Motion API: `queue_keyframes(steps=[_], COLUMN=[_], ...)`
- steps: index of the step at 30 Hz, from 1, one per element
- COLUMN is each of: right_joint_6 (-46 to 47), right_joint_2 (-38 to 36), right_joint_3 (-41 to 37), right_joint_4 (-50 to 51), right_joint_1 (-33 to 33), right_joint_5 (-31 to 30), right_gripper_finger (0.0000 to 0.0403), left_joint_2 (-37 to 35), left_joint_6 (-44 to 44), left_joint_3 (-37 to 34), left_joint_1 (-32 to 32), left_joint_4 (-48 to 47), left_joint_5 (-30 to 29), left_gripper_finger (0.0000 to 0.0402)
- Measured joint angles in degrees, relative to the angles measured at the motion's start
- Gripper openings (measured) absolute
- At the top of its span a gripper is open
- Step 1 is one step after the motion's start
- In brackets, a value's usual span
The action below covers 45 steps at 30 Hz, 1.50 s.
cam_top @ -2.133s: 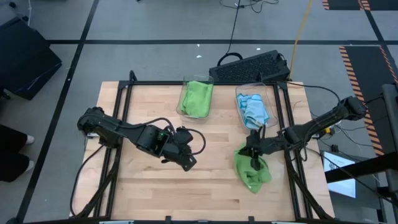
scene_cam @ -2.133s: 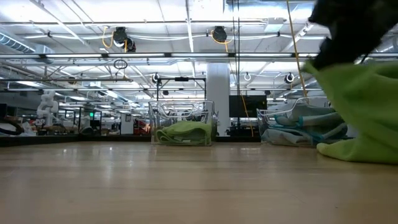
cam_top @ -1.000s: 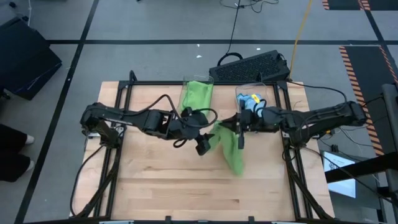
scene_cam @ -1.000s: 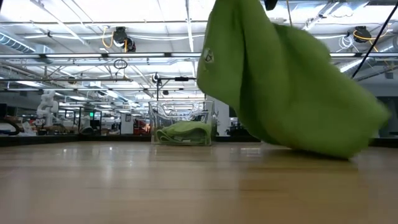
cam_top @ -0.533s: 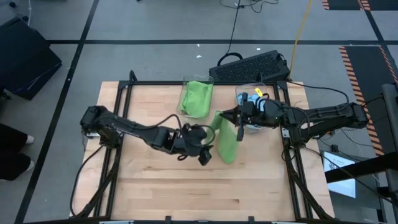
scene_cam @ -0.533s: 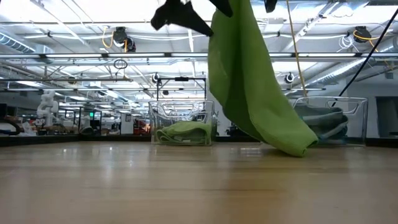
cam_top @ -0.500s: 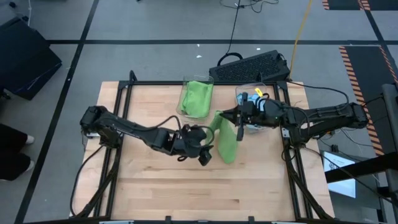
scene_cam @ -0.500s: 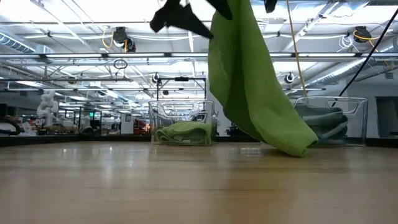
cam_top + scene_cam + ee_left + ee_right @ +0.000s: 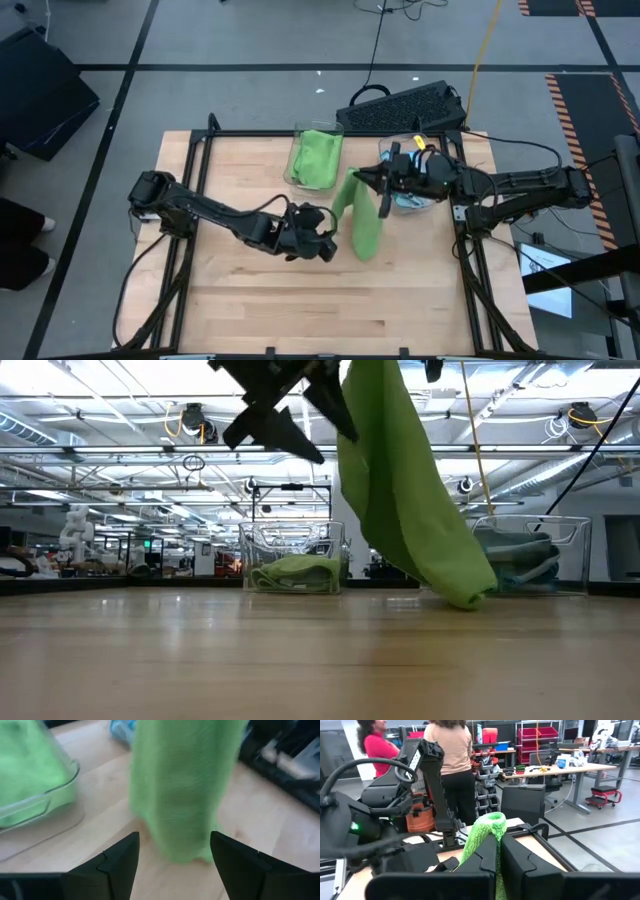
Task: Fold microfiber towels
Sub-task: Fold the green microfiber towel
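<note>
Lime-green and soft, the microfiber towel hung from my right gripper, whose fingers were pinched tight on its top corner, with the cloth's lower edge just off the pale wooden table. My left gripper sat low just beside that hanging towel on the side away from the right arm, its fingers spread apart and gripping nothing. Beyond the towel stood a clear plastic bin of green cloth, and just beside it a second clear bin with light blue cloths.
</note>
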<state>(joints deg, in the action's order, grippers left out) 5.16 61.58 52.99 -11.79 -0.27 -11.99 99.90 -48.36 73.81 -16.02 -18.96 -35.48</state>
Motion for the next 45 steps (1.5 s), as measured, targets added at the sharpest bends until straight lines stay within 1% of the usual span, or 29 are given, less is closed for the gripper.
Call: queue_keyframes(steps=[3, 6, 8, 12, 20, 23, 28, 31, 34, 45], right_joint_6=[0.0, 0.1, 0.0, 0.1, 0.1, 0.1, 0.1, 0.1, 0.1, 0.0], right_joint_2=[0.0, 0.0, 0.0, 0.0, 0.0, 0.0, 0.0, 0.0, 0.0, 0.0], right_joint_3=[0.0, 0.0, 0.0, 0.0, 0.0, 0.0, 0.0, 0.0, 0.0, 0.0], right_joint_4=[0.0, -0.1, -0.5, -0.4, -0.5, -0.5, -0.5, -0.5, -1.0, -3.4], right_joint_1=[-0.6, -1.0, -1.0, -0.9, -1.0, -1.0, -0.9, -0.9, -0.9, -0.9], right_joint_5=[0.0, -0.1, -0.3, -0.3, -0.2, -0.2, -0.2, -0.2, -0.2, -0.2], right_gripper_finger=[0.0003, 0.0004, 0.0004, 0.0004, 0.0004, 0.0004, 0.0004, 0.0004, 0.0004, 0.0004], left_joint_2=[0.0, 0.0, 0.0, 0.0, 0.0, 0.0, 0.0, 0.0, 0.0, 0.6], left_joint_6=[0.8, 1.8, 1.4, -1.5, -0.3, -0.5, -0.8, 1.2, 2.0, 2.0], left_joint_3=[-0.3, -0.4, -0.4, -0.4, -0.4, -0.4, -0.4, -0.4, -0.4, -0.3], left_joint_1=[0.3, 0.8, 1.5, 3.3, 6.1, 6.4, 6.2, 5.8, 5.7, 7.1], left_joint_4=[4.1, 5.8, 5.2, 0.3, -0.9, -2.9, -5.0, -5.0, -5.5, -7.1], left_joint_5=[-0.1, -0.1, -1.3, -3.6, -3.2, -3.1, -3.0, -1.6, -0.3, -0.3], left_gripper_finger=[0.0246, 0.0246, 0.0246, 0.0246, 0.0242, 0.0220, 0.0159, 0.0138, 0.0133, 0.0131])
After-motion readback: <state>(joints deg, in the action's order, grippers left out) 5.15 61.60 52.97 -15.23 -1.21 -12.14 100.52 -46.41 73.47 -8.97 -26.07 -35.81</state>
